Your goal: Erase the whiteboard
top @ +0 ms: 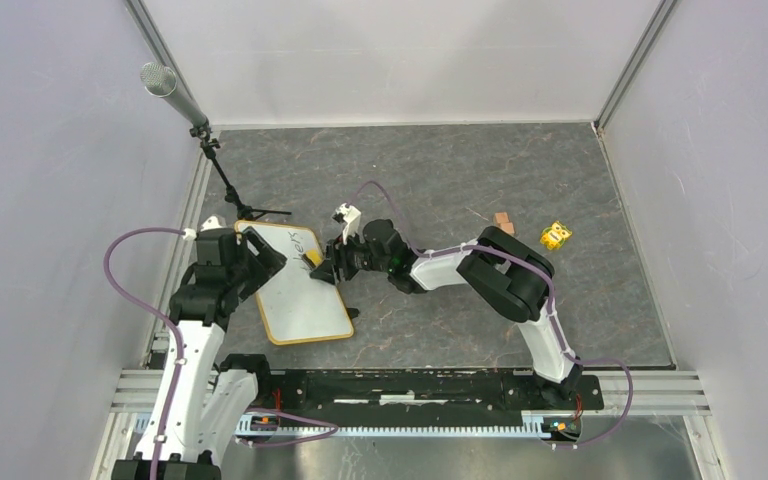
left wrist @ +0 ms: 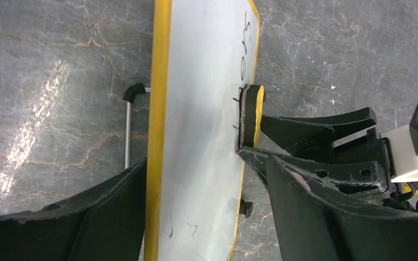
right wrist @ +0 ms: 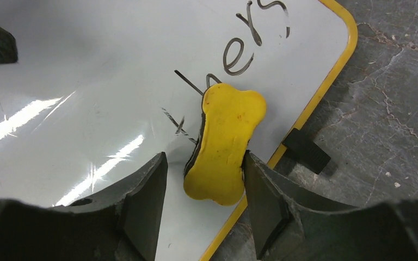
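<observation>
Eraser (right wrist: 226,144) on whiteboard (right wrist: 87,70) — right edge (writing (right wrist: 239,54) beside)

- The left arm (top: 188,340) reaches up along the whiteboard's (top: 300,305) left side, its pincer (left wrist: 190,157) at the far left corner, jaws wide apart.
- The right arm (top: 505,275) bends at the elbow and reaches across to the whiteboard's right edge, its pincer (right wrist: 204,157) lowered there, jaws parted.
</observation>
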You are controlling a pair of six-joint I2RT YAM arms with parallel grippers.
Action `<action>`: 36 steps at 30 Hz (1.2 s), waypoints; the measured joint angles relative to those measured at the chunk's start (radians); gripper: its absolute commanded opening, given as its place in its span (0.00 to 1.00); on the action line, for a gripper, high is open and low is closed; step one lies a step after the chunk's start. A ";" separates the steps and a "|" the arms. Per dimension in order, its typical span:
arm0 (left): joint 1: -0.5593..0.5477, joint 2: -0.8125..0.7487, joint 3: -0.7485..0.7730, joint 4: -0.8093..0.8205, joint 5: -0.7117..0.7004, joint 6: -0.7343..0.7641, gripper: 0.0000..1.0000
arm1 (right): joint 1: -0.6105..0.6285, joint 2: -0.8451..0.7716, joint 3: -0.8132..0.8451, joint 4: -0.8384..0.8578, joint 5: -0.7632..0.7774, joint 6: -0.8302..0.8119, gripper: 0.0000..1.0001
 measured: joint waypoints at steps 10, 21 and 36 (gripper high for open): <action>0.000 -0.010 -0.058 0.003 0.022 -0.014 0.46 | -0.013 0.021 0.020 -0.003 -0.026 0.023 0.49; 0.011 0.037 -0.060 0.004 -0.027 -0.013 0.13 | -0.026 0.076 0.116 -0.026 -0.034 0.021 0.53; 0.010 0.036 -0.060 0.005 -0.036 -0.013 0.02 | -0.042 0.080 0.126 -0.040 -0.066 0.027 0.30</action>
